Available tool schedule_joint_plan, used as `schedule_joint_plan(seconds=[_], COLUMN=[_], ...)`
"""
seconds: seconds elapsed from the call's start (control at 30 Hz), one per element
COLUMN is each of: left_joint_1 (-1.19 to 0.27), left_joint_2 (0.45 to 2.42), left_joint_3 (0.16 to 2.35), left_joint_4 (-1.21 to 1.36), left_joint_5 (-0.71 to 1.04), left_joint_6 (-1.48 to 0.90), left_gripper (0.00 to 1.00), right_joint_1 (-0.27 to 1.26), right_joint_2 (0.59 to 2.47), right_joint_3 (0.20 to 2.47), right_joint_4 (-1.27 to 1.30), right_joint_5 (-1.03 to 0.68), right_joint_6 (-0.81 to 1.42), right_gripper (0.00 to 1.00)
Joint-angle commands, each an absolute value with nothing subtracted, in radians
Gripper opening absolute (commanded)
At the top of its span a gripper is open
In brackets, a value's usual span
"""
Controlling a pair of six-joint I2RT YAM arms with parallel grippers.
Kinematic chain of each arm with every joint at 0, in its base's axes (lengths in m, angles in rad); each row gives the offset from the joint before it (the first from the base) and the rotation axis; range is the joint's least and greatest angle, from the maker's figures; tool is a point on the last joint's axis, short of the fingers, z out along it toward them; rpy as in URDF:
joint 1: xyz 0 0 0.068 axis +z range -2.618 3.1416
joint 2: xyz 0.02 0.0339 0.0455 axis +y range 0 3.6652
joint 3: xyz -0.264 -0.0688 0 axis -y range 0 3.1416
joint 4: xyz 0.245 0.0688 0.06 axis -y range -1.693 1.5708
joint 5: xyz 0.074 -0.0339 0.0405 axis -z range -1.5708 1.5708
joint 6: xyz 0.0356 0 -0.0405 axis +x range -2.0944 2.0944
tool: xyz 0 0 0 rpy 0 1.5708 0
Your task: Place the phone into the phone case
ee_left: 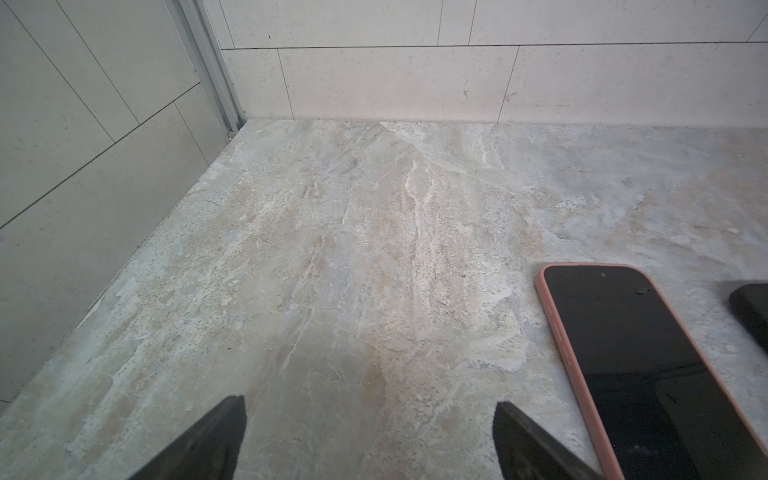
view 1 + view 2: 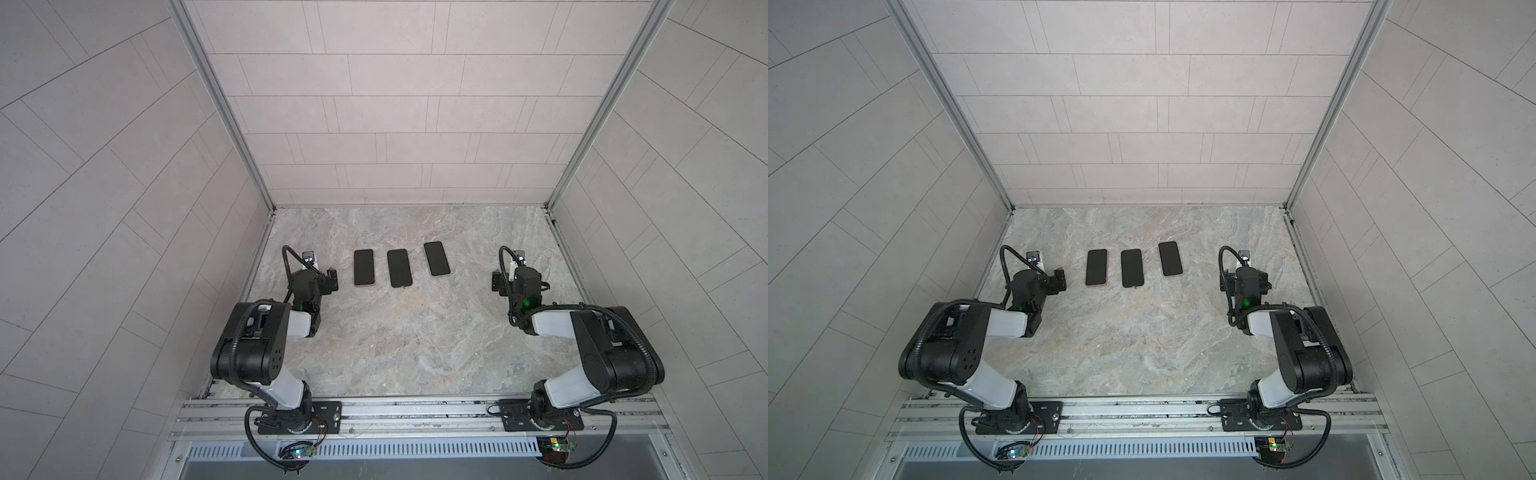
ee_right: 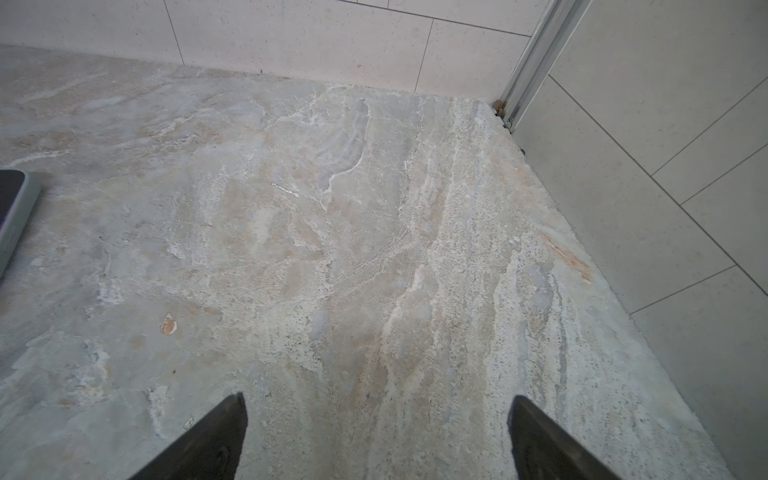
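A: Looking down in both top views, three dark slabs lie flat in a row on the far half of the marble worktop [image 2: 415, 340], screens up, each apart from its neighbour.

B: Which are phones and which cases?

A: The left slab [image 2: 364, 267] shows a pink rim around its black screen in the left wrist view, so it appears to be a phone already seated in a pink case. The right slab [image 2: 436, 258] shows a grey-green rim in the right wrist view, likewise apparently cased. The middle slab [image 2: 399, 268] is all dark; I cannot tell whether it is bare or cased.

B: And the arms?

A: The left tool [image 1: 370, 440] sits near the left slab, fingers spread, holding nothing. The right tool [image 3: 378, 436] sits well right of the row, also spread and empty.

B: What stage is this?

A: It would fit a finished job, with phones lying in their cases and both arms parked, or a pause before the middle slab gets handled. The pictures do not settle which, so I name no next move.
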State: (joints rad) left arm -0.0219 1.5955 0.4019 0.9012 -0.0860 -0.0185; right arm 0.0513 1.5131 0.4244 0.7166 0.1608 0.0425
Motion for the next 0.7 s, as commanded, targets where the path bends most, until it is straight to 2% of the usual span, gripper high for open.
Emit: schedule_joint_plan(seconds=[0.0, 0.07, 0.17, 0.33, 0.37, 0.67], left_joint_1=[-0.02, -0.021, -0.021, -0.02, -0.02, -0.02], left_joint_2=[1.589, 1.59, 1.589, 1.59, 1.588, 1.589], left_joint_3=[0.405, 0.405, 0.405, 0.405, 0.405, 0.405], left_joint_4=[0.91, 0.91, 0.911, 0.911, 0.91, 0.91], left_joint_5=[-0.08, -0.081, -0.08, -0.081, -0.08, -0.08], left_joint_6=[-0.015, -0.014, -0.014, -0.014, -0.014, -0.014], left_gripper=[1.0, 1.0, 1.0, 1.0, 1.0, 1.0], right_joint_1=[0.039, 0.034, 0.029, 0.037, 0.038, 0.036], right_joint_2=[1.475, 1.464, 1.476, 1.507, 1.511, 1.52], right_joint_3=[0.334, 0.298, 0.364, 0.41, 0.444, 0.445], right_joint_4=[0.866, 0.908, 0.798, 0.755, 0.697, 0.703], right_joint_5=[-0.073, -0.044, 0.304, 0.156, 0.146, 0.133], right_joint_6=[-0.046, -0.03, 0.138, 0.05, 0.047, 0.041], right_gripper=[1.0, 1.0, 0.99, 0.99, 1.0, 1.0])
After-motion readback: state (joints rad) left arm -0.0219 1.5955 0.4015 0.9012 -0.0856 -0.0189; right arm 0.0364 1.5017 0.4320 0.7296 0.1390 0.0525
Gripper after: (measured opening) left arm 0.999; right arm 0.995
